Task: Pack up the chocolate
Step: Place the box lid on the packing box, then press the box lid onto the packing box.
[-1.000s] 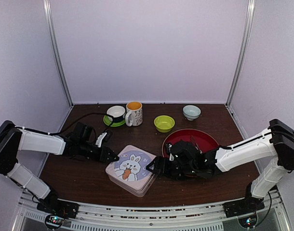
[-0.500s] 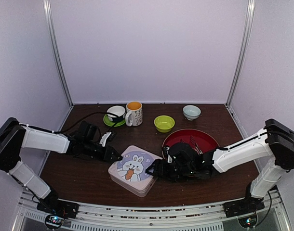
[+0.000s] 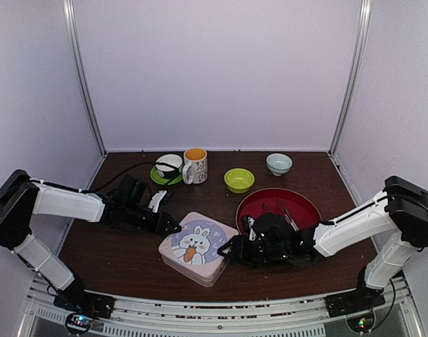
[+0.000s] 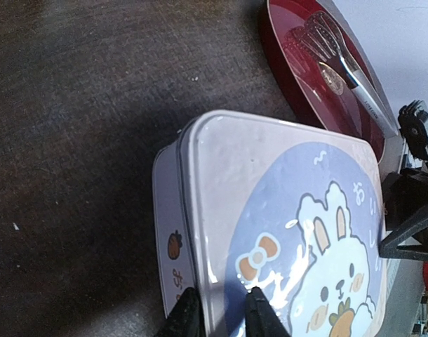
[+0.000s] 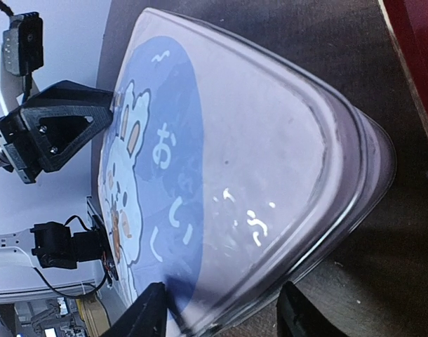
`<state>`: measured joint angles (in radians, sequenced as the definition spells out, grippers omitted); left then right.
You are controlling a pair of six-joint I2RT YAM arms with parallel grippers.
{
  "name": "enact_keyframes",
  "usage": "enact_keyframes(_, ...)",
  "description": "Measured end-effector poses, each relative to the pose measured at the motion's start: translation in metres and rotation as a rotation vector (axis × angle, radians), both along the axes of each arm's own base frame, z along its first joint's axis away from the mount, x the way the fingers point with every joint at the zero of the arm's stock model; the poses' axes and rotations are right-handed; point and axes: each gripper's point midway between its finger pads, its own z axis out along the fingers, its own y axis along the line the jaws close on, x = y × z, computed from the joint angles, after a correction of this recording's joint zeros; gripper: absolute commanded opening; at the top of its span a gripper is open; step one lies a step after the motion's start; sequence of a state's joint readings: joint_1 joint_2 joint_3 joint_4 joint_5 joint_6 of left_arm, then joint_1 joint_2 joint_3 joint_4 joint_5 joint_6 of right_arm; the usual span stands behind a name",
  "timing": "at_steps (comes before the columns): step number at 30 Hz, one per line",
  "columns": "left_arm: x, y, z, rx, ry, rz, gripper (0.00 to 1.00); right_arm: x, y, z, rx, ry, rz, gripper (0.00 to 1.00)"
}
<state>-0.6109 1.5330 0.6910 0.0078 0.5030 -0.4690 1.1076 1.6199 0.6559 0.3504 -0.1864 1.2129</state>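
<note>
Reaching low, left gripper [image 4: 221,314] is at the tin's edge, part open; right gripper [image 5: 224,309] straddles it.

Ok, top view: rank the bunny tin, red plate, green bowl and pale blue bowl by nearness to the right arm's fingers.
1. bunny tin, front centre, right beside them.
2. red plate, just behind, right side.
3. green bowl, further back, centre.
4. pale blue bowl, back right, farthest.

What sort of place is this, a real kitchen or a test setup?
Probably a lab test booth, not a home: plain white panel walls on metal posts, and a dark table staged with a rabbit tin, mug and red plate.
</note>
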Motion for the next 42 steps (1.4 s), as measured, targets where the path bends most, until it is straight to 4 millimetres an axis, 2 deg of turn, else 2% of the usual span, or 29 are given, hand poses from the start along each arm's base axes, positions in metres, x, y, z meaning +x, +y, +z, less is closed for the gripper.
enact_keyframes(2, 0.0, -0.001, 0.0, 0.002, -0.001, -0.001, 0.24, 0.0, -0.003, 0.0, 0.029, -0.007, -0.007, 0.43)
enact_keyframes(6, 0.0, -0.001, 0.0, 0.003, -0.003, -0.002, 0.24, 0.0, -0.007, 0.002, 0.081, -0.013, -0.022, 0.37)
enact_keyframes(10, 0.0, -0.002, 0.0, 0.002, -0.005, -0.002, 0.23, 0.0, -0.008, 0.004, 0.114, -0.01, -0.032, 0.24)
enact_keyframes(14, 0.001, -0.002, 0.001, 0.0, -0.011, -0.001, 0.23, 0.0, -0.011, 0.005, 0.137, -0.003, -0.046, 0.22)
enact_keyframes(26, 0.002, -0.004, 0.0, -0.004, -0.01, 0.005, 0.23, 0.001, -0.017, 0.008, 0.217, 0.029, -0.078, 0.0)
enact_keyframes(37, 0.002, -0.005, 0.0, -0.003, -0.014, 0.008, 0.23, 0.005, -0.023, 0.012, 0.291, 0.009, -0.106, 0.0)
enact_keyframes(42, 0.001, -0.009, 0.0, -0.008, -0.018, -0.001, 0.23, 0.011, -0.032, 0.011, 0.295, -0.005, -0.146, 0.32)
